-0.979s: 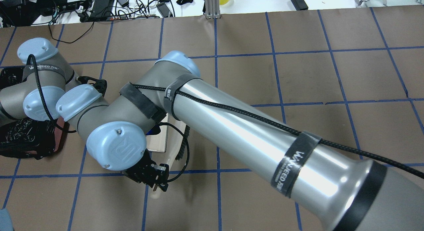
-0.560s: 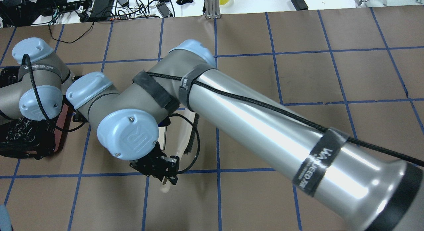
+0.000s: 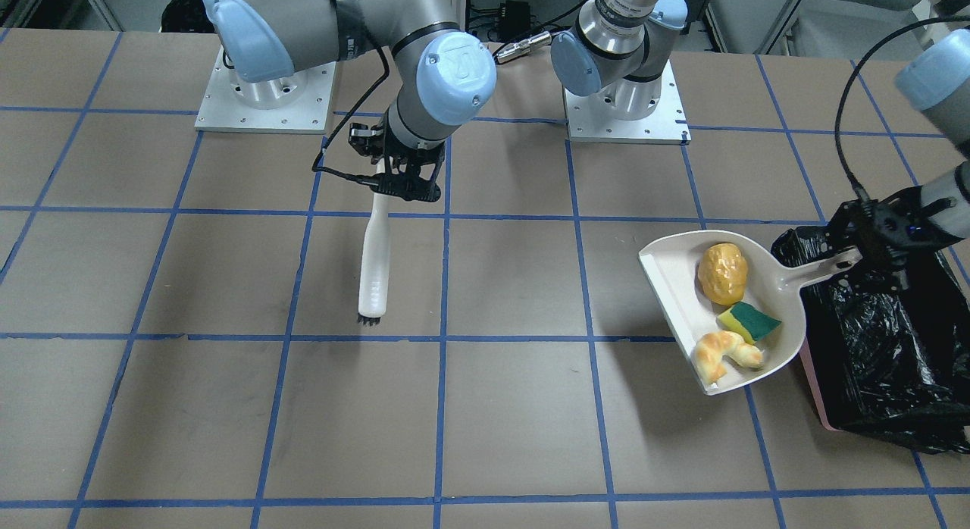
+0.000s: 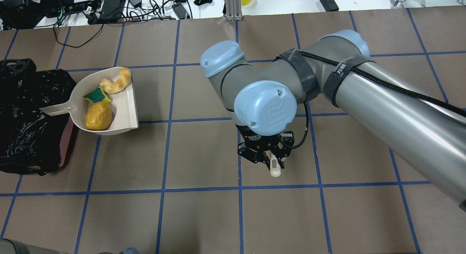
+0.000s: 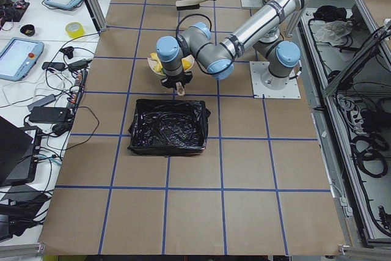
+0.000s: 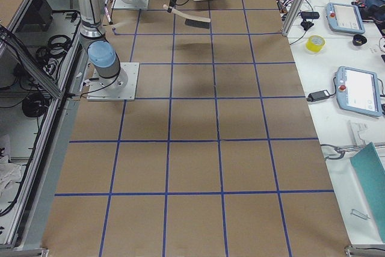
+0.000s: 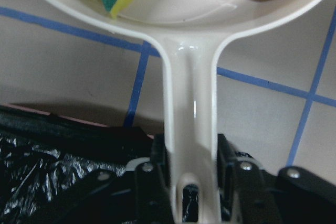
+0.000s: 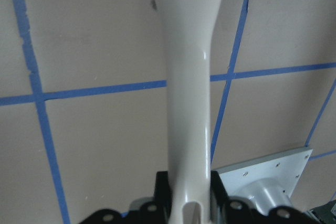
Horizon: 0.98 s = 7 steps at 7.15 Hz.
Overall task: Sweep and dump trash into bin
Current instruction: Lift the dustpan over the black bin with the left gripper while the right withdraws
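Right gripper (image 4: 265,158): clamped on brush (image 3: 373,271) handle, now moved from beside the bin (image 4: 25,130) to mid-table. Left gripper (image 7: 191,169): clenched on dustpan (image 4: 125,108) handle. Dustpan now uncovered, holding croissant piece (image 4: 116,83), sponge wedge (image 4: 95,95) and potato lump (image 4: 98,115).

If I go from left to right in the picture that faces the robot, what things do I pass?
Long white plastic brush with dark bristles → cream-white plastic dustpan → pink bin lined with a crinkled black bag.

Left gripper (image 7: 191,167) clamps the dustpan handle (image 7: 189,98) near the table's (image 3: 530,438) left end; right gripper (image 8: 190,190), mid-table, pinches the brush handle (image 8: 189,77).
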Each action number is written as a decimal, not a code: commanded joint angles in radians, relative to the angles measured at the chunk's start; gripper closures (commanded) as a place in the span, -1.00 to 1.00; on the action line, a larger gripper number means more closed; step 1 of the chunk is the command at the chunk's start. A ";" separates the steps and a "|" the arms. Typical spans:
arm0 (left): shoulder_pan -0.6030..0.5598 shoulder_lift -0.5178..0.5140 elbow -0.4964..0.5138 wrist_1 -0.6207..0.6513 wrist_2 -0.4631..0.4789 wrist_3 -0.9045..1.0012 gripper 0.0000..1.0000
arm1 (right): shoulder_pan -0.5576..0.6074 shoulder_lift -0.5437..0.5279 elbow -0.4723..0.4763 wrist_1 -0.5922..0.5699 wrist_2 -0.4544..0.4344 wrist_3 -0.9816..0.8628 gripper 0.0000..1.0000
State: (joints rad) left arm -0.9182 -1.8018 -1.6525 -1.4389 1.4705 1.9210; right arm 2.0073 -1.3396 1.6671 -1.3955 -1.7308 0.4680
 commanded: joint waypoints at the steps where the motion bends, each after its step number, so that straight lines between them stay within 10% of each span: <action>1: 0.108 0.005 0.091 -0.075 0.013 0.000 1.00 | -0.150 -0.004 0.028 -0.078 -0.056 -0.174 1.00; 7: 0.274 -0.028 0.235 0.018 0.391 0.022 1.00 | -0.632 0.060 0.060 -0.437 -0.052 -0.590 1.00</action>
State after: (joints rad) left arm -0.6485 -1.8245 -1.4199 -1.4478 1.7913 1.9369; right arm 1.5068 -1.2883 1.7254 -1.7752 -1.7897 -0.0585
